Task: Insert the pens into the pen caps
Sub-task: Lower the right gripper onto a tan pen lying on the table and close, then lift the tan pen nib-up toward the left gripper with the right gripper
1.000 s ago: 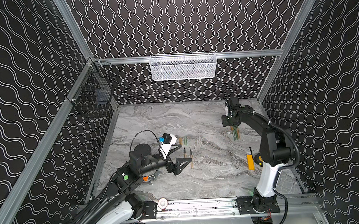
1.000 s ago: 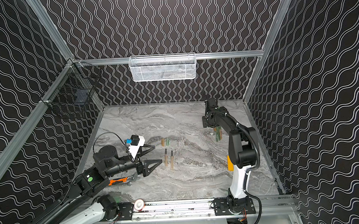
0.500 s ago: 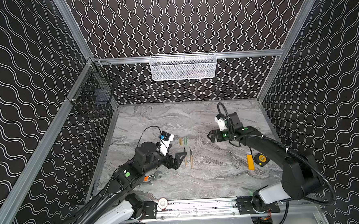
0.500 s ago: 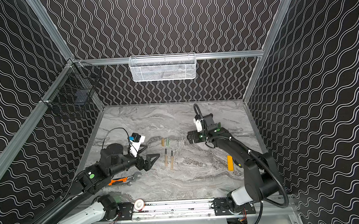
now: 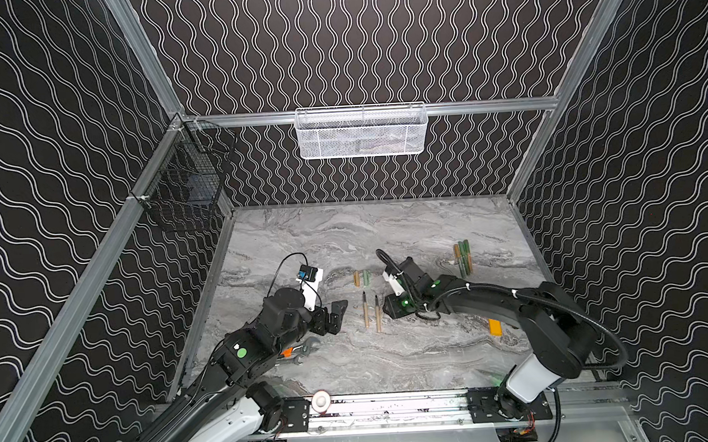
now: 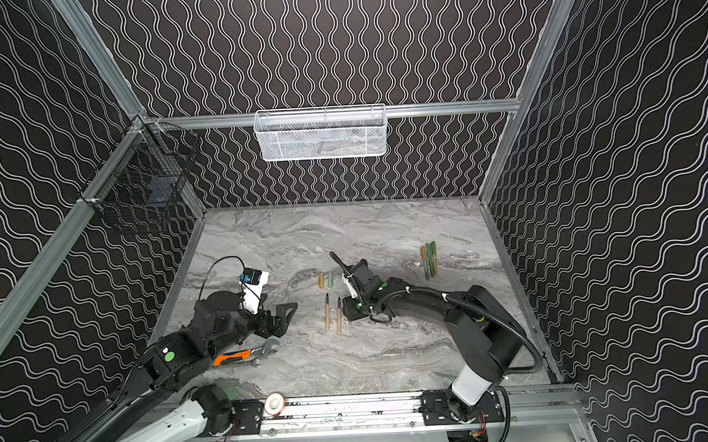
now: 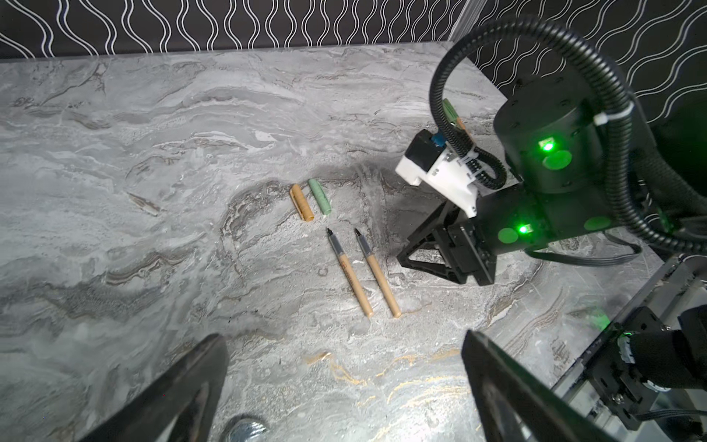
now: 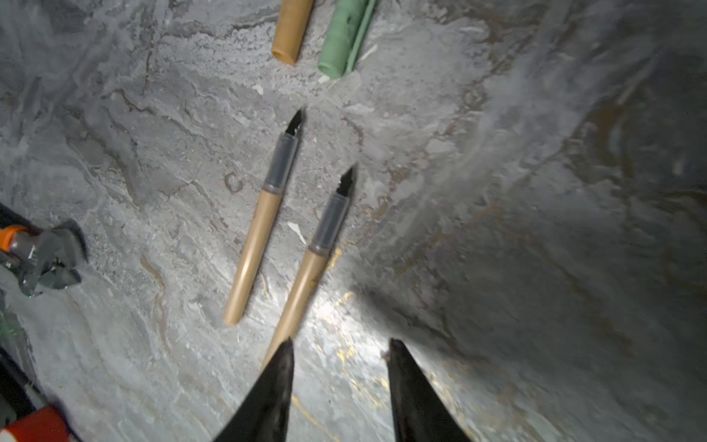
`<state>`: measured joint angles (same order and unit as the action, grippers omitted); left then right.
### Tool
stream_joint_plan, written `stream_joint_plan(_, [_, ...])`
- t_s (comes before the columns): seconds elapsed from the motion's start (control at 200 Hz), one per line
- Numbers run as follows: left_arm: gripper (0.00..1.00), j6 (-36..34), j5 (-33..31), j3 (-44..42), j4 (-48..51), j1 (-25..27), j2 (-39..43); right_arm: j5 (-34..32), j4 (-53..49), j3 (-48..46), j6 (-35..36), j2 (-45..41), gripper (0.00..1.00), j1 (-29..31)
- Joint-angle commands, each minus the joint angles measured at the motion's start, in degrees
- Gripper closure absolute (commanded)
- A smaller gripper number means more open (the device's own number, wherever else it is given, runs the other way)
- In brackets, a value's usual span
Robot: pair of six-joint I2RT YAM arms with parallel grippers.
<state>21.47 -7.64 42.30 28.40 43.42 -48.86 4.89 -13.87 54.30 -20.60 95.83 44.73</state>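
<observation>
Two tan pens point(image 5: 365, 311) point(image 5: 377, 314) lie side by side mid-table, dark tips pointing away, also in the left wrist view point(image 7: 350, 273) and right wrist view point(image 8: 260, 229). Just beyond them lie a tan pen cap point(image 5: 356, 278) and a green pen cap point(image 5: 365, 278), also seen as tan point(image 8: 292, 30) and green point(image 8: 344, 38). My left gripper point(image 5: 334, 314) point(image 7: 343, 336) hangs open left of the pens, nothing in it. My right gripper point(image 5: 391, 311) point(image 8: 341, 342) is low just right of them, open and empty. One of its fingertips point(image 8: 285, 356) covers the nearer pen's point(image 8: 310, 268) rear end.
A bundle of green and tan pens point(image 5: 462, 258) lies at the back right. An orange-handled wrench point(image 6: 243, 356) lies under my left arm. An orange-yellow block point(image 5: 494, 327) sits by the right arm. A white mesh basket point(image 5: 360, 132) and a black wire basket point(image 5: 188, 189) hang on the walls.
My right arm swung from the bundle at the back right to the middle and came down beside the two tan pens. My left gripper drew back a little to the left.
</observation>
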Motion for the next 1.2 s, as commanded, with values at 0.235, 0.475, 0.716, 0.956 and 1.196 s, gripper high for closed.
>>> stream_joint_plan(0.235, [0.01, 1.0, -0.4, -0.4, -1.1, -0.1, 0.0, -4.5, 0.4, 6.5, -3.4, 7.6, 0.63, 2.9])
stream_joint_plan(0.475, [0.01, 1.2, -1.1, -0.7, -0.8, -0.1, 1.1, -6.7, -2.7, 10.3, -3.6, 11.1, 0.66, 4.1])
stream_joint_plan(0.716, [0.01, 1.5, -1.4, -1.0, -0.5, -0.1, 2.0, -9.5, -5.2, 11.5, -4.4, 12.5, 0.72, 4.8])
stream_joint_plan(0.956, [0.01, 1.5, -1.4, -0.8, -0.5, -0.1, 2.0, -12.0, -7.3, 12.0, -4.1, 12.5, 0.78, 5.1])
stream_joint_plan(1.196, [0.01, 2.1, -1.0, -1.0, -0.7, -0.1, 2.4, -11.2, -6.2, 11.8, -4.4, 14.4, 0.83, 5.2])
